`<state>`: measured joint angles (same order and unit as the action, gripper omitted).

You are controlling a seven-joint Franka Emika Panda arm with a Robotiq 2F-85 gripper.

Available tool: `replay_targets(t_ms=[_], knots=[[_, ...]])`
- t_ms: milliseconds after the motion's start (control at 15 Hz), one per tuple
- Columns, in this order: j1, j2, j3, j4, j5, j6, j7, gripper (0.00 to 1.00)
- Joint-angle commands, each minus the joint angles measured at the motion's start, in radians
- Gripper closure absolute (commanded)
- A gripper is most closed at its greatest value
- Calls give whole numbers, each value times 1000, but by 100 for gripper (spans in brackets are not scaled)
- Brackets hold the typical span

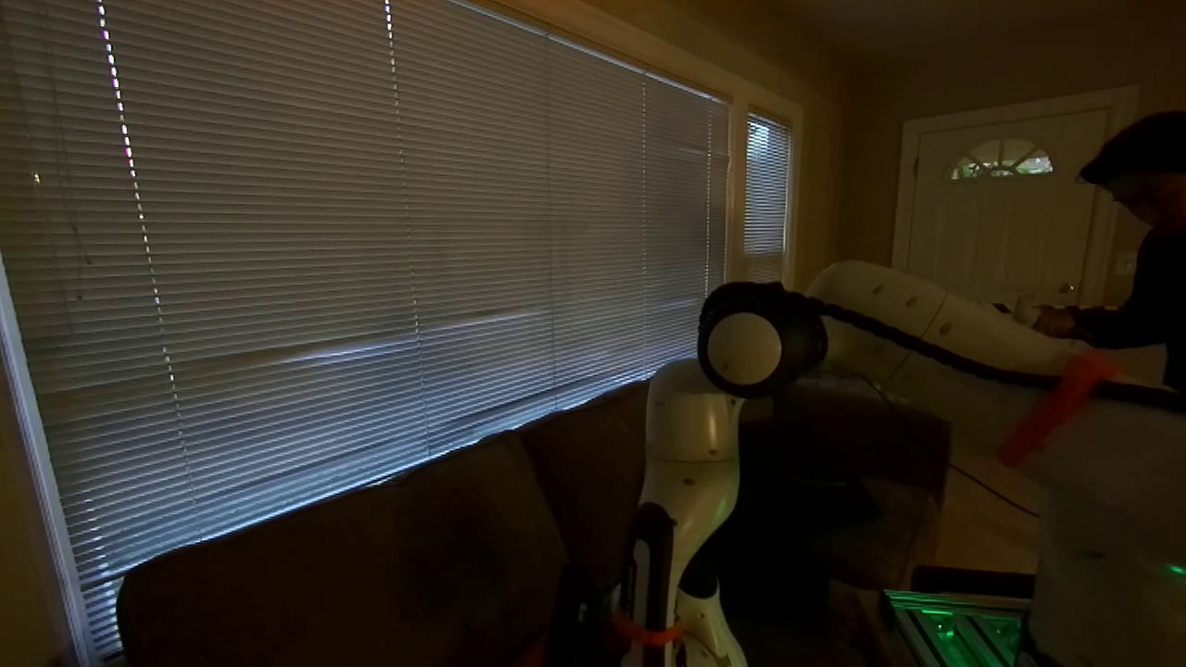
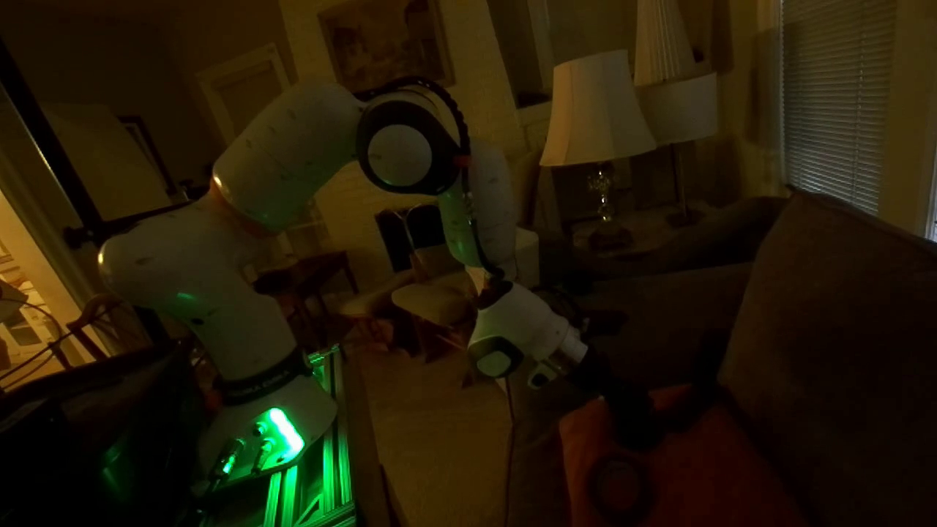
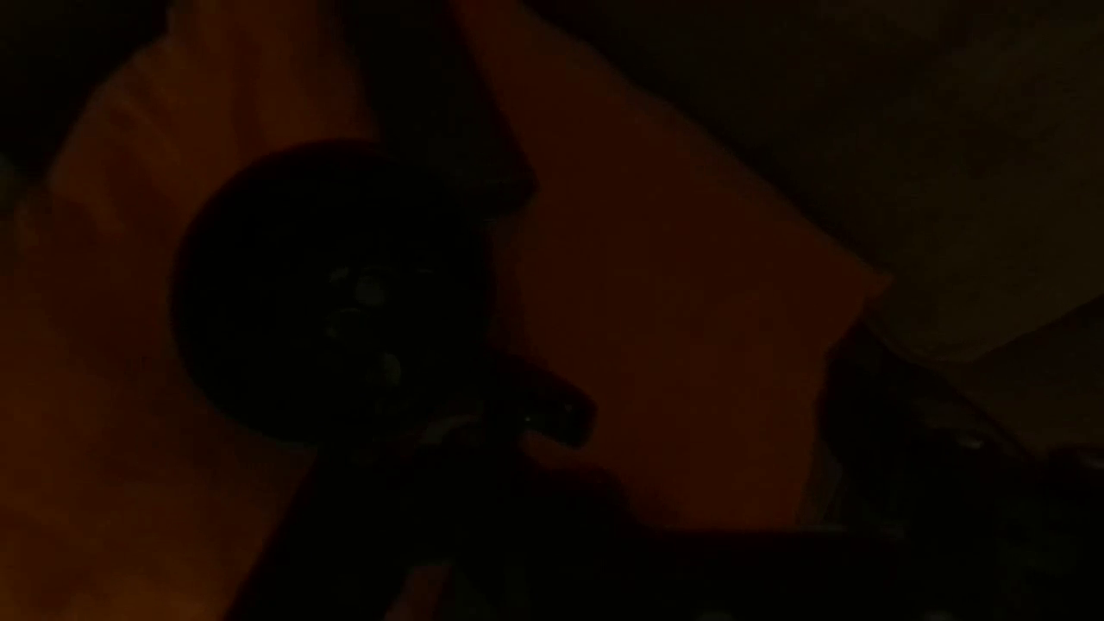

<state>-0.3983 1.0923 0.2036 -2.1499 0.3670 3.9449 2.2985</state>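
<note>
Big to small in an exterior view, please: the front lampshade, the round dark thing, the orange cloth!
Orange cloth
Front lampshade
Round dark thing
The lampshade looks farther off, so real sizes are unsure.

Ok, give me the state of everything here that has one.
Hand, angled down at the orange fabric; open.
Round dark object, on the orange fabric; unclear if held.
Window blinds, lowered.
Door, closed.
Table lamp, apparently unlit.
Base light, glowing green.
Person, head bowed.
</note>
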Motion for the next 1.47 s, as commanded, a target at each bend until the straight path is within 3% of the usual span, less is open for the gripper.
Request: replay_targets(t_ms=[0,400,533,867,1400], knots=[[-29,-114,14,-114,-58,-79,53,5],[6,-255,0,-201,-41,-150,56,8],[28,-279,-6,-198,-47,-164,45,2],[63,-269,-25,-171,-44,-150,45,0],[64,-269,-28,-177,-44,-150,44,0]])
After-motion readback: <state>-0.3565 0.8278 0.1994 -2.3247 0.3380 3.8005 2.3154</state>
